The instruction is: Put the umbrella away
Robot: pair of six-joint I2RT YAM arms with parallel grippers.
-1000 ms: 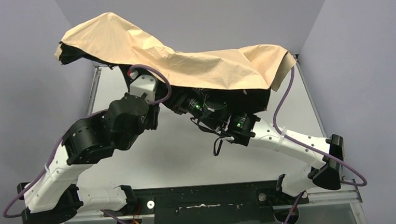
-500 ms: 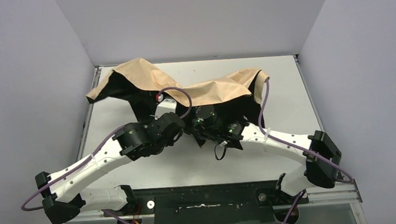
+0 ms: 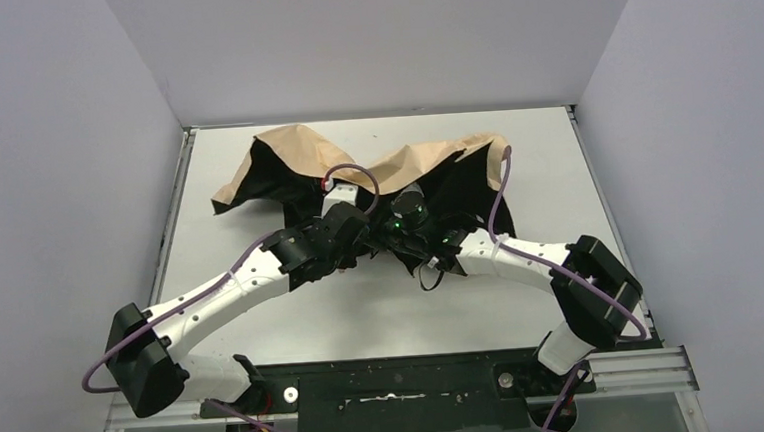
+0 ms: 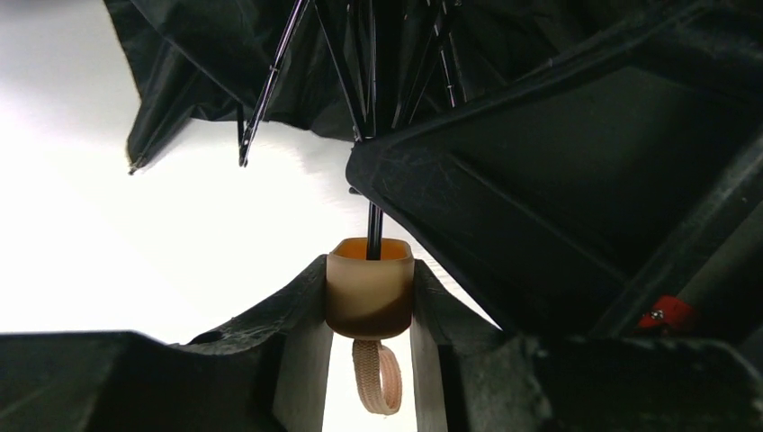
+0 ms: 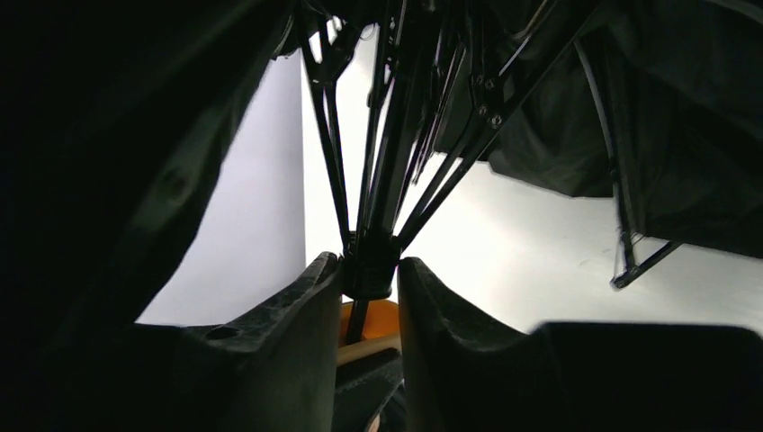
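The umbrella handle (image 4: 369,283) is pinched by the left hand (image 4: 369,301), its runner (image 5: 371,259) just beyond by the right hand (image 5: 369,274). The shaft (image 4: 374,225) is pointed away from both.

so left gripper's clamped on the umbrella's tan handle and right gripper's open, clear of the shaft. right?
Not quite. The right gripper isn't open: the right wrist view shows it shut on the black runner that sits on the shaft. The left gripper is clamped on the tan handle, as you said.
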